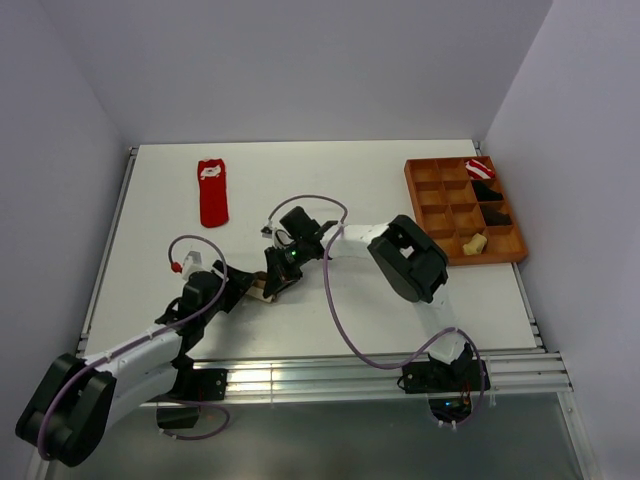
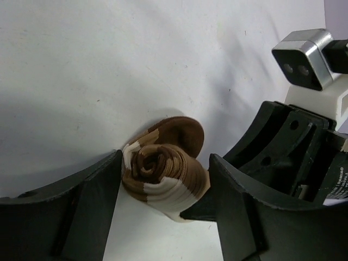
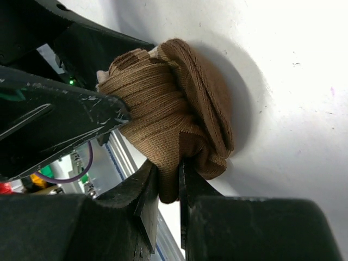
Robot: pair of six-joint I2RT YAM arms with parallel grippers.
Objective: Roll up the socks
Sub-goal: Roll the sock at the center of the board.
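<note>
While the right fingers (image 3: 125, 217) pinch a fold of the rolled brown sock (image 2: 163, 174), the left fingers (image 2: 92, 212) stand wide on either side of it on the table (image 2: 81, 65); the red sock (image 1: 212, 192) lies well apart.

The brown-and-tan striped sock (image 2: 163, 176) is wound into a tight spiral roll, near and left of centre. The red sock (image 1: 213, 192), white-marked at its far end, lies flat, far left.

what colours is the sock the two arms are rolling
Brown with tan and cream stripes. The rolled sock shows best in the left wrist view.
</note>
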